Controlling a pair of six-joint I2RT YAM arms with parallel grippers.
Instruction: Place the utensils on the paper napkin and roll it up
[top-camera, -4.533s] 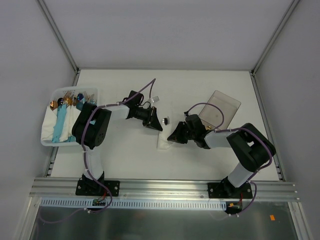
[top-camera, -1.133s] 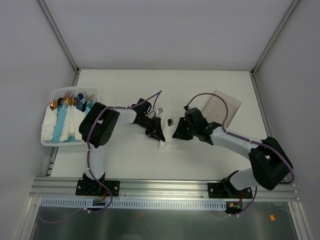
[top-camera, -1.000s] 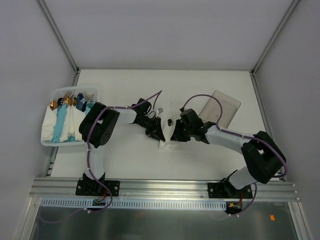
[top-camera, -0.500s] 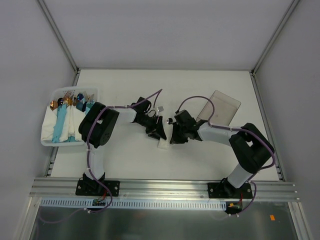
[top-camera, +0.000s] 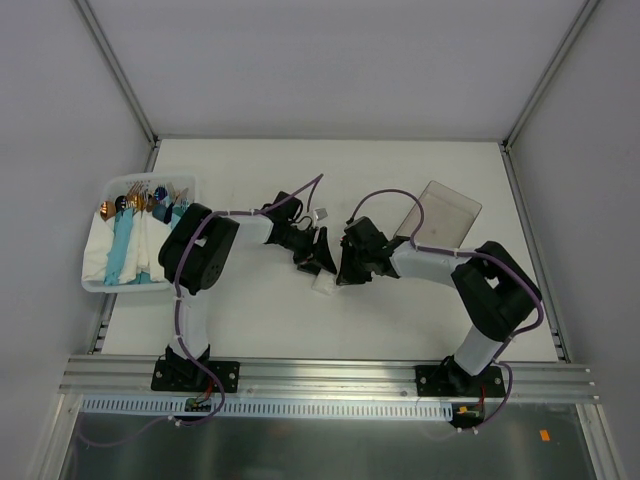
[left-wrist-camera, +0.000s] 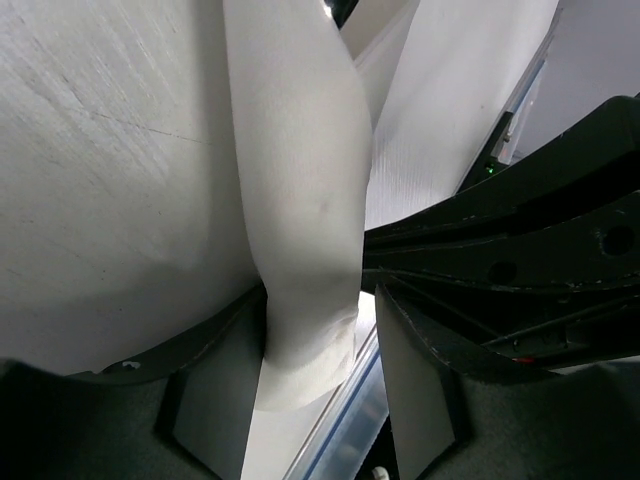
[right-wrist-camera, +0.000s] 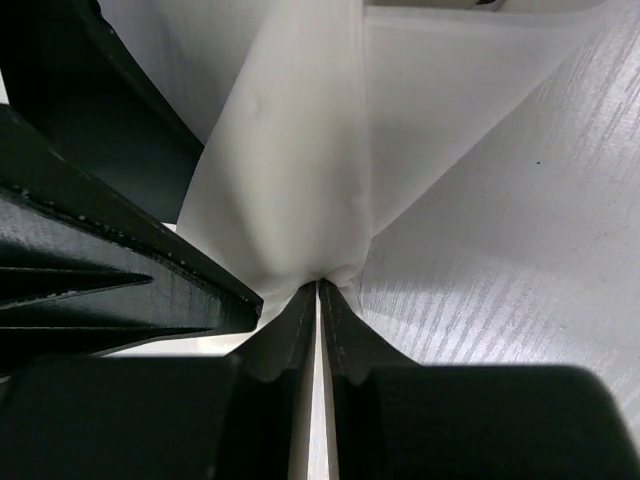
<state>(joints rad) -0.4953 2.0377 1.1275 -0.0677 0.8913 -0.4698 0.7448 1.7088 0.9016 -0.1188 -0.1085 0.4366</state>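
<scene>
Nearest the arm bases, the table (top-camera: 260, 320) carries the paper napkin (top-camera: 323, 284). It is no flat sheet but a narrow white roll, lying at mid-table between the two arms.

Left gripper (left-wrist-camera: 318, 330): the jaws stand apart around the roll. One finger lies against the paper and a gap shows at the other, so there is no clamp on it.

Right gripper (right-wrist-camera: 320, 300): the fingers are drawn almost together, pinching a thin fold of the napkin at their tips.

The utensils show bare only at the roll's far end. They are judged to be wrapped inside the roll, though this cannot be confirmed.

Farther back, a clear plastic tray (top-camera: 445, 215) lies to the right. A white basket (top-camera: 105, 285) at the left edge holds rolled light-blue bundles (top-camera: 122, 250) and spare cutlery.

Assessment: placing appears done and the rolling is well advanced. What remains, in my judgement, is to finish and tighten the last turn, then let the roll go so that it lies closed.
</scene>
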